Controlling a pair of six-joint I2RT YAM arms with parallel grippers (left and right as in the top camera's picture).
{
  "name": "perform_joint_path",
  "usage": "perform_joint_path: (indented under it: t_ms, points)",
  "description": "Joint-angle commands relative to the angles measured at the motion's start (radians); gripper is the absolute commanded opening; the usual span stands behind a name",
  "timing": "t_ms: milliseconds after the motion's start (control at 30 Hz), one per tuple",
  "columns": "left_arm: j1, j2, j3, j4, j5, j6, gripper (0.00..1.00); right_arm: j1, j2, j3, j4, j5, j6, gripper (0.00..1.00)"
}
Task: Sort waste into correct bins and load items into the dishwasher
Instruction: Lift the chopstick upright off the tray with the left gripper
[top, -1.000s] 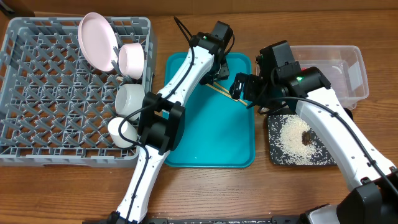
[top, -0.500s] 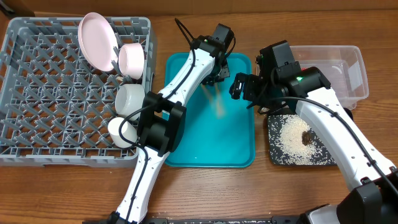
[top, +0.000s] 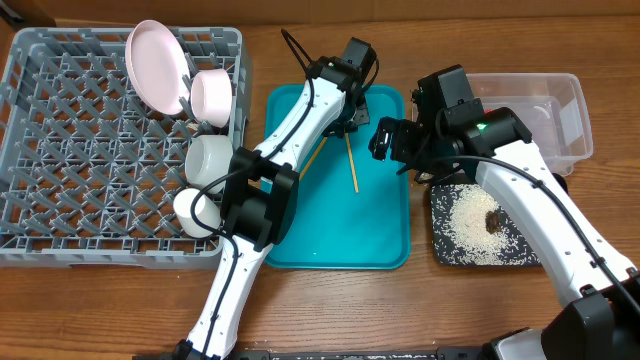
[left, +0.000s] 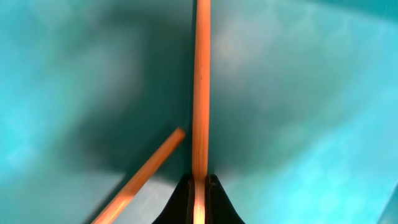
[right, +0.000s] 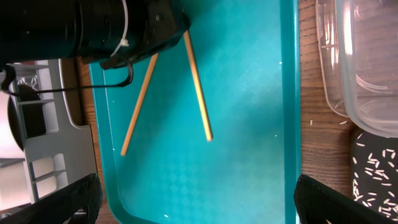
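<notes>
Over the teal tray (top: 380, 225), left arm (top: 300, 115) low, left fingers (left: 216, 204) tight around one chopstick (left: 200, 93); right fingers (right: 71, 202) wide apart.

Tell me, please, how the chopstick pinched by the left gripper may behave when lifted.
Probably stiff and light: the chopstick looks thin, straight and wooden. Pinched partway along by the left gripper, it may pivot or slip.

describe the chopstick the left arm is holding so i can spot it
On the teal tray mid-table are two wooden chopsticks. The held chopstick is clamped partway along in the shut jaws of the left gripper; the other chopstick lies loose, angled away.
</notes>
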Motion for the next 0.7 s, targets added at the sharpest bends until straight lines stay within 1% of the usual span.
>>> perform_joint_path:
  t_ms: [0,100,200,467,600,667]
  points:
    - [-0.004,0.012,0.062,-0.054,0.023,0.071,0.04,0.004,-0.016,0.027,0.003,0.011,0.0,1.0]
    - [-0.004,-0.014,0.146,-0.116,0.023,0.153,0.04,0.004,-0.016,0.027,0.003,0.011,0.0,1.0]
    - [-0.004,-0.035,0.255,-0.216,0.023,0.242,0.04,0.004,-0.016,0.027,0.003,0.011,0.0,1.0]
    - [0.031,-0.101,0.476,-0.454,0.023,0.368,0.04,0.004,-0.016,0.027,0.003,0.011,0.0,1.0]
    - [0.059,-0.14,0.522,-0.574,0.022,0.406,0.04,0.004,-0.016,0.027,0.003,0.011,0.0,1.0]
    - [0.075,-0.163,0.518,-0.595,0.032,0.447,0.04,0.004,-0.016,0.027,0.003,0.011,0.0,1.0]
